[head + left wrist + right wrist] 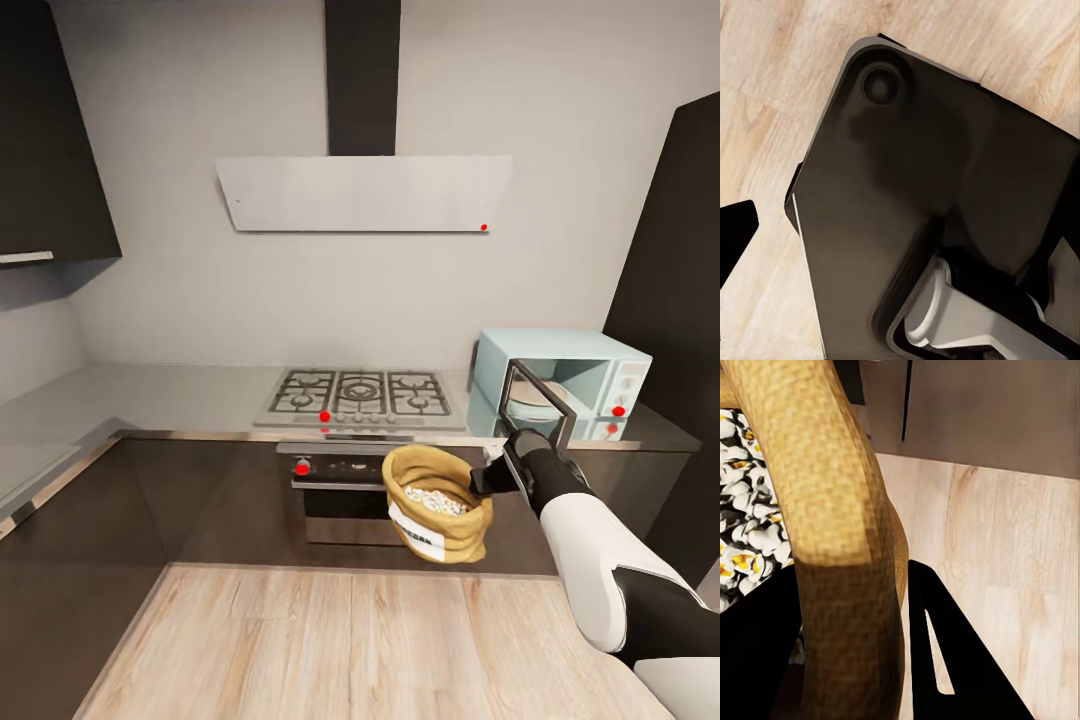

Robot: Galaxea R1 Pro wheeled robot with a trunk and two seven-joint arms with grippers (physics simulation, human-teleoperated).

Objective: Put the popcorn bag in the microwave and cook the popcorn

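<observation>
- Burlap-like tan cloth makes up the popcorn bag [437, 503], which is held up in the air in front of the dark cabinets, below the level of the countertop [150, 395] and above the pale wooden floor [330, 640].
- White and pale yellow popcorn [435, 498] is seen heaped inside the bag's open mouth; in the right wrist view the same kernels [746, 536] are seen behind the thick rolled rim.
- A white label with dark print is carried on the bag's front, tilted down towards the floor.
- The right gripper [488, 478] is closed on the bag's rolled rim at the side nearest the microwave; in the right wrist view the rim [832, 510] is seen passing between the two black fingers [945, 660], one on each side of it.
- The microwave [560, 385], pale mint-blue, is stood on the countertop at the right, just beside the gas hob [360, 395]. Its door is swung open and a pale round plate is visible inside the cavity.
- A built-in black oven [340, 490] is set under the hob, partly hidden by the bag.
- In the left wrist view a dark flat robot part [937, 195] is seen over the wooden floor, with one black fingertip of the left gripper at the frame's edge; how far that gripper is open cannot be told.
</observation>
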